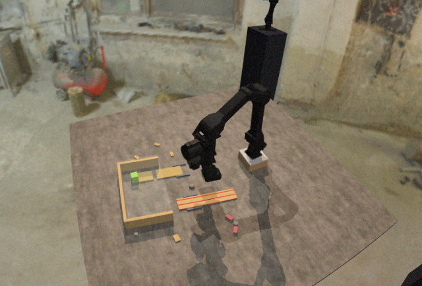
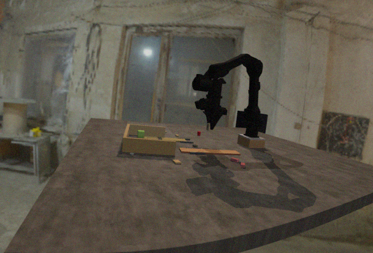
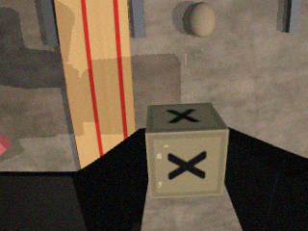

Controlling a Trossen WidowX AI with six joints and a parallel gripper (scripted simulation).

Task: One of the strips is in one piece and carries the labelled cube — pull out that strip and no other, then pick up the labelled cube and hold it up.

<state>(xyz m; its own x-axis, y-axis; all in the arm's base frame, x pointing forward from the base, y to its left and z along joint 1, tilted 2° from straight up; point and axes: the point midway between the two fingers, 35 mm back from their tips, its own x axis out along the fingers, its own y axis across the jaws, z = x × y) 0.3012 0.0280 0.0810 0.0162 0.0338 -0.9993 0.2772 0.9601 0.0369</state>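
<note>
Gripping the cube [image 2: 208,126] [image 3: 187,164] in the pincer [image 1: 211,175] [image 2: 210,126] [image 3: 181,136], above the counter [image 1: 306,204] [image 2: 120,199] [image 3: 269,91]. Can't make out the cube in top view; see just a sliver right of centre in exterior. In wrist view, see the striped strip [image 1: 206,199] [image 2: 210,151] [image 3: 98,77] cut off at upper left.

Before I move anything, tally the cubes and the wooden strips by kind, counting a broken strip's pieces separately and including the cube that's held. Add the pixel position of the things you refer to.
Labelled cube [image 2: 208,126] [image 3: 188,164]: 1
Green cube [image 1: 134,177] [image 2: 140,133]: 1
Red-striped strip [image 1: 206,199] [image 2: 210,151] [image 3: 103,48]: 1
Plain yellow strip pieces [image 1: 169,172] [image 2: 179,139]: 2
Total: 5
</note>
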